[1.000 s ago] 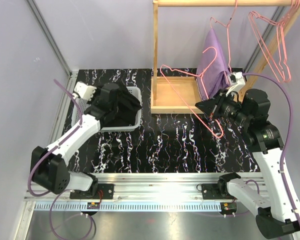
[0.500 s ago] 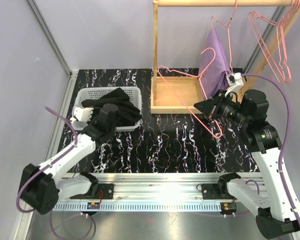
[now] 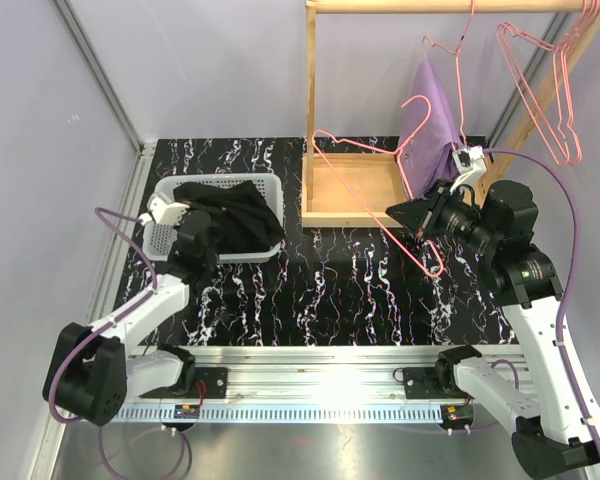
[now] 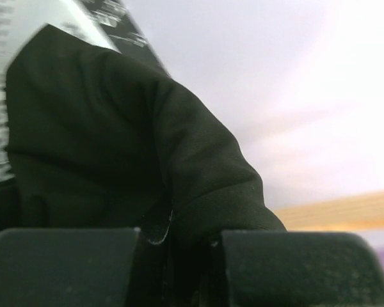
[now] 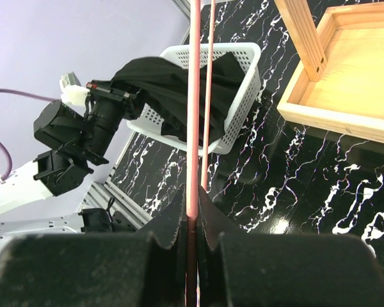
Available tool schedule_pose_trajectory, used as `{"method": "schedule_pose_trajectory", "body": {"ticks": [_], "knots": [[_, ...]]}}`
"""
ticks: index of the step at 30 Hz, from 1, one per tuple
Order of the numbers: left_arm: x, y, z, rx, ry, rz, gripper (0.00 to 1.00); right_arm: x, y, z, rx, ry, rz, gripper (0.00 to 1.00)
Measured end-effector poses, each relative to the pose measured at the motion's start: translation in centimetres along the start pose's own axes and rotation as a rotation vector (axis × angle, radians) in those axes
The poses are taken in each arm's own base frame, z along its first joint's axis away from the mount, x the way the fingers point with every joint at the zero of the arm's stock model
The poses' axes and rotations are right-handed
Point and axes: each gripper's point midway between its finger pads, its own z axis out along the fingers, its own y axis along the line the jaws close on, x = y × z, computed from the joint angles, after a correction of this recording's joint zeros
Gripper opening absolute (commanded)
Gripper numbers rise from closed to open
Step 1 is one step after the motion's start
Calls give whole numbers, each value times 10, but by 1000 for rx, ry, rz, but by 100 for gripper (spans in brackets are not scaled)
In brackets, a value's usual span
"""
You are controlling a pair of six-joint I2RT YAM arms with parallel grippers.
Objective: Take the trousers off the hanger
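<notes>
The black trousers [image 3: 235, 208] lie bunched in a white basket [image 3: 220, 179]; one edge stretches to my left gripper [image 3: 188, 222] raised over the basket. In the left wrist view black cloth [image 4: 147, 147] fills the narrow gap between the jaws, so the gripper is shut on it. The purple trousers [image 3: 428, 120] hang on a pink wire hanger from the wooden rack's rail. My right gripper [image 3: 412, 214] is shut on the wire of another pink hanger [image 5: 193, 96], held tilted over the table in front of the rack.
A wooden rack with a tray base [image 3: 348, 188] stands at the back right. Empty pink hangers [image 3: 540, 95] hang from its rail. The basket also shows in the right wrist view [image 5: 243, 86]. The black marble tabletop [image 3: 330, 290] has metal rails along its near edge.
My left gripper came down slightly and towards the front, staying over the basket, with the black cloth still in it. The right arm and its hanger barely moved.
</notes>
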Motion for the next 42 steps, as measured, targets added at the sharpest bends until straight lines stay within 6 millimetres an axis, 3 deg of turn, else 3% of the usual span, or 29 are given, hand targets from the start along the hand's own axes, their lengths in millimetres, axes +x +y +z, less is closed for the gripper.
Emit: {"method": "schedule_pose_trajectory", "body": {"ticks": [3,6,9,11,16,19,22,27,29,32,33,35,42], "knots": [[3,-20,4,76,38,20,0,0,0,0,-1,-1,2,0],[-6,-44,9,171,54,-10,0,0,1,0,-1,-1,4,0],[-20,-49,13,250,50,-52,0,-1,1,0,-3,-3,7,0],[-25,-36,13,274,51,-77,0,-1,1,0,-5,-6,7,0],[-16,41,8,156,106,-78,0,-2,3,0,-14,-6,6,0],[-19,61,4,105,126,-85,2,-1,4,0,-23,-1,6,0],[-22,72,0,58,154,-89,17,0,5,0,-29,1,5,0],[-32,98,-1,-108,200,-54,30,0,6,0,-32,1,11,0],[-42,103,-1,-191,224,-18,50,0,6,0,-32,1,12,0],[-64,94,-2,-266,246,60,63,0,6,0,-32,1,12,0],[-71,90,-3,-281,252,90,82,0,6,0,-32,0,12,0],[-85,82,-9,-308,256,154,99,0,6,0,-32,0,12,0],[-122,73,-53,-419,288,338,99,0,6,1,-31,1,11,0]]}}
